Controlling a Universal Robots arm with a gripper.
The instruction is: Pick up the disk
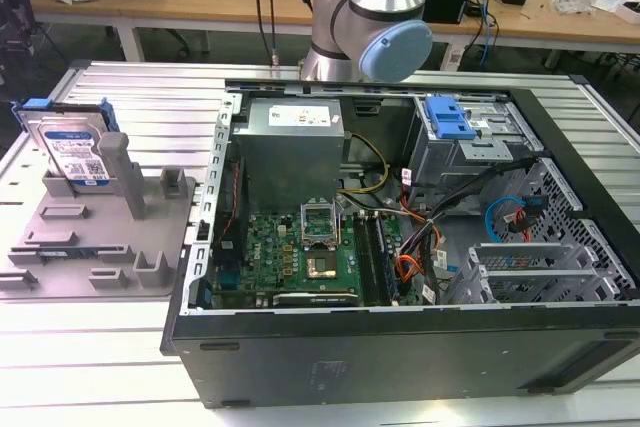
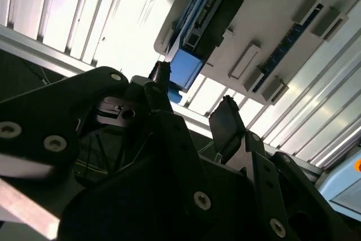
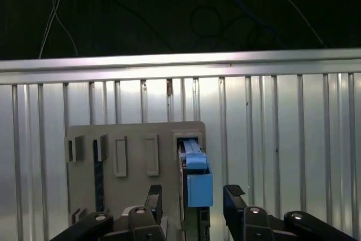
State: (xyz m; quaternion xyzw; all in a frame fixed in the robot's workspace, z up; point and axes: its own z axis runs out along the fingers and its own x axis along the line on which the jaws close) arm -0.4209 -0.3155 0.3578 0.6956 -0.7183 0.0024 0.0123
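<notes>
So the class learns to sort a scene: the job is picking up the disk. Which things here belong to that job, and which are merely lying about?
Job: disk; gripper; grey holder the disk stands in.
Lying about: computer case; circuit board; power box; blue bracket.

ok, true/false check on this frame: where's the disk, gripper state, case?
1. The flat silver metal hard drive with blue side rails stands on edge in the grey plastic fixture plate. True.
2. The gripper is shut on the drive. False: it is open and not touching the drive.
3. The drive sits inside the open black computer case. False: it is outside, at the exterior view's left.
4. The green motherboard lies exposed in the case. True.
</notes>
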